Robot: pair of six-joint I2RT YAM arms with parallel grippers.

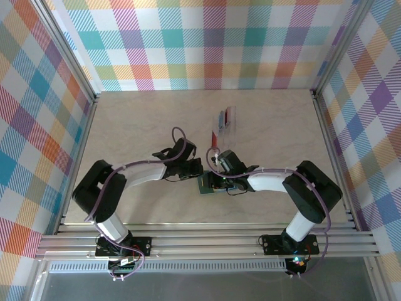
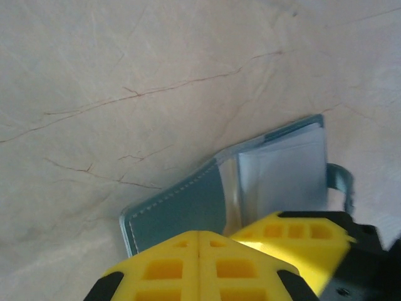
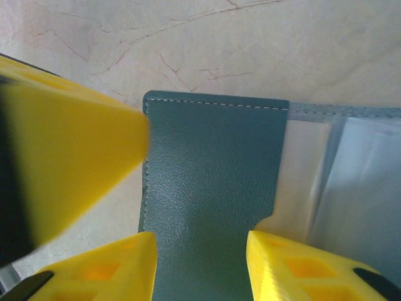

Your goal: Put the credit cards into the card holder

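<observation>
The teal card holder (image 1: 205, 186) lies open on the table between the two arms. In the left wrist view its stitched teal flap (image 2: 182, 210) and clear inner pockets (image 2: 282, 172) show just beyond my left gripper (image 2: 199, 237), whose yellow fingertips are pressed together over the flap. My right gripper (image 3: 200, 251) hovers over the same flap (image 3: 213, 169) with its fingers apart and nothing clamped between them. The left gripper's yellow finger (image 3: 69, 157) is close on its left. Red and blue credit cards (image 1: 224, 116) sit farther back, and one red card (image 1: 215, 135) lies nearer.
A clear plastic case (image 1: 229, 115) holds the cards behind the arms. The marbled table (image 1: 138, 125) stretches free to the left and back. Metal frame rails (image 1: 81, 125) and plaid walls close in the sides.
</observation>
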